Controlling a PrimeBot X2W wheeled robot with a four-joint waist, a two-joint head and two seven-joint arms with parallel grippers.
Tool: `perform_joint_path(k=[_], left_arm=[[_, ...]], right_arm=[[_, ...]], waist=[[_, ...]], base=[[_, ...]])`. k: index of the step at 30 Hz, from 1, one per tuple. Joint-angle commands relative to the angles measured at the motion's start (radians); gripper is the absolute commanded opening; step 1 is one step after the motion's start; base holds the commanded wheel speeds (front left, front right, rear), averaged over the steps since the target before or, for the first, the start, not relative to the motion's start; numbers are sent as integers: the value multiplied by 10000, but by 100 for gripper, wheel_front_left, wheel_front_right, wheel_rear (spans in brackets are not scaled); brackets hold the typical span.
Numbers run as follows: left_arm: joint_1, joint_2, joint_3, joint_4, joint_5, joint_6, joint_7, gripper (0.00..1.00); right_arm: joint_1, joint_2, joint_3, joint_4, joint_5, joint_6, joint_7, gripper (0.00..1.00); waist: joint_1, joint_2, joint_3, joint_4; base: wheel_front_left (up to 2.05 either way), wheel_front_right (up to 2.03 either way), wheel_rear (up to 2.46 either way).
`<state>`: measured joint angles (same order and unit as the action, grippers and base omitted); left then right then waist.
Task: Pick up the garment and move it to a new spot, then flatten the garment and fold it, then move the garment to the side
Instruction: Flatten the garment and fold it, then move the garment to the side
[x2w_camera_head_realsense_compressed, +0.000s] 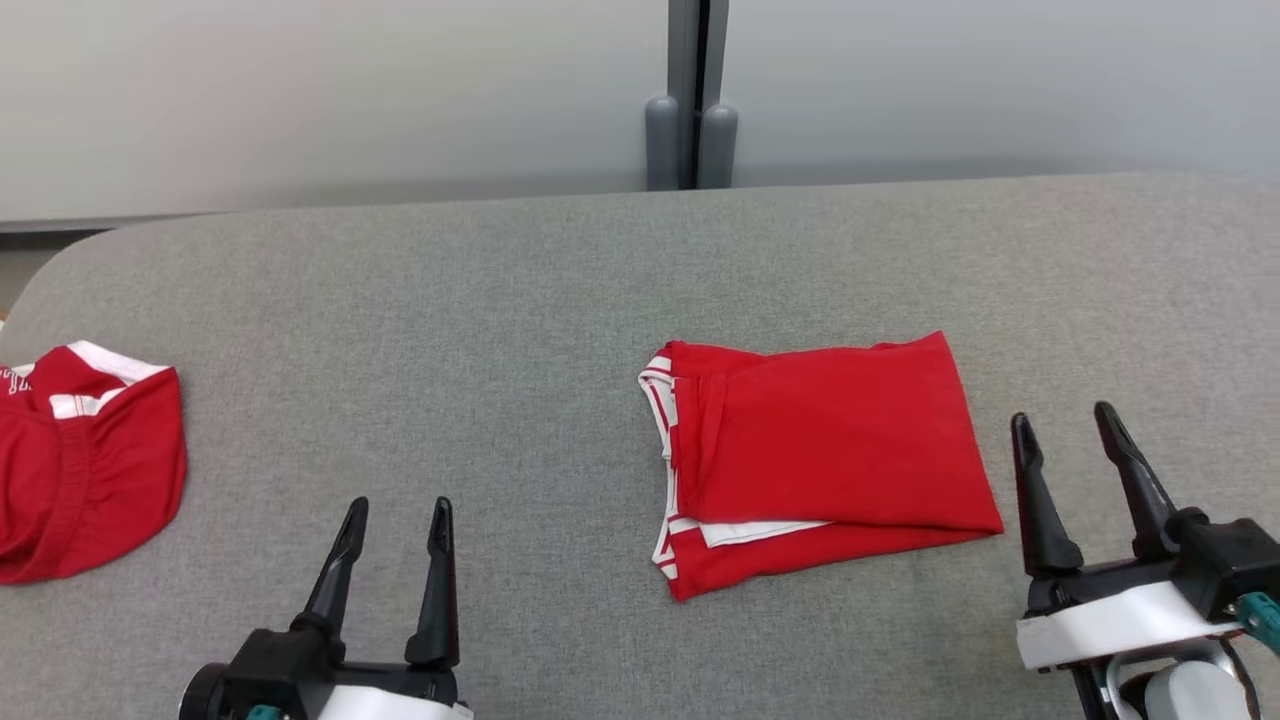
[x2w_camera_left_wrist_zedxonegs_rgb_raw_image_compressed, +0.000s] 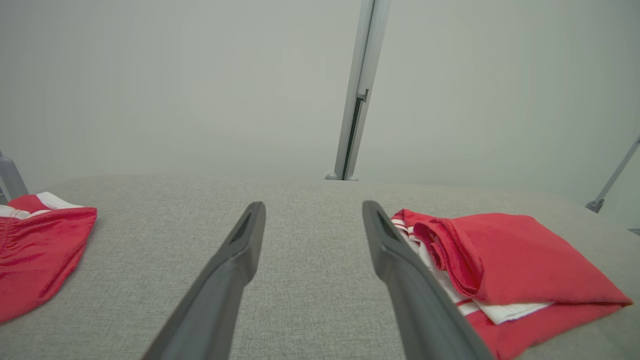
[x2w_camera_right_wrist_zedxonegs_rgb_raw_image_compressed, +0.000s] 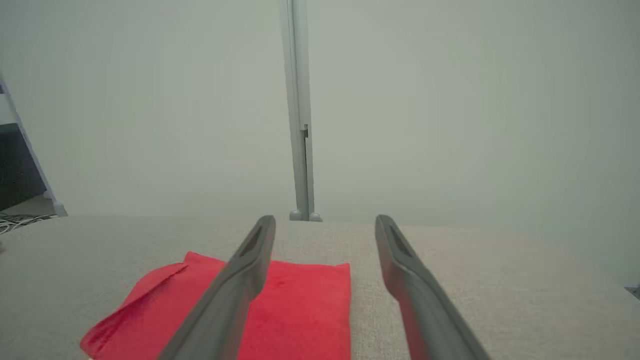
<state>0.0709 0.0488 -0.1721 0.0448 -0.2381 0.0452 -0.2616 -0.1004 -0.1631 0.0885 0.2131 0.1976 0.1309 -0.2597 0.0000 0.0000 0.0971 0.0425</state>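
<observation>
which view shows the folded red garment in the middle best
The head view: the folded garment lies whole from above, white-striped trim included. The left wrist view sees it low and slanted, partly behind a dark finger. The right wrist view catches its plain red side, crossed by another dark finger and cut off below.

Two red garments on the count: one folded garment (x2w_camera_head_realsense_compressed: 830, 440) mid-table, one rumpled garment (x2w_camera_head_realsense_compressed: 90, 470) out at the left edge. Two grippers as well, the left gripper (x2w_camera_head_realsense_compressed: 400, 506) and the right gripper (x2w_camera_head_realsense_compressed: 1062, 416), two dark fingers (x2w_camera_head_realsense_compressed: 437, 580) apiece, four fingers all told. One grey padded table (x2w_camera_head_realsense_compressed: 500, 320), one upright post (x2w_camera_head_realsense_compressed: 690, 90) behind it with two rounded caps (x2w_camera_head_realsense_compressed: 662, 140) at its foot, and two pale wall panels (x2w_camera_head_realsense_compressed: 300, 90), one on either side.
</observation>
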Motion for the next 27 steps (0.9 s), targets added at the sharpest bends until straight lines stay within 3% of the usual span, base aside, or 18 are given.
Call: perform_joint_path(k=[1,11,19,27], left_arm=[[134,39,138,-134,34,88,-46,100],[1143,36,457,-538,647,214,-43,100],[1286,34,421,-556,900,484,-45,100],[1203,34,335,-454,996,458,-45,100]], right_arm=[[108,49,59,-174,-119,-4,-65,100],[1207,365,183,-449,-296,-4,-69,100],[1382,464,198,-397,-269,-4,-68,100],[1276,319,333,-275,-293,-4,-69,100]], waist=[[0,0,-323,-204],[0,0,-1026,-120],[0,0,-1124,-5],[0,0,-1057,23]], base=[[0,0,0],[0,0,0],[0,0,0],[0,0,0]])
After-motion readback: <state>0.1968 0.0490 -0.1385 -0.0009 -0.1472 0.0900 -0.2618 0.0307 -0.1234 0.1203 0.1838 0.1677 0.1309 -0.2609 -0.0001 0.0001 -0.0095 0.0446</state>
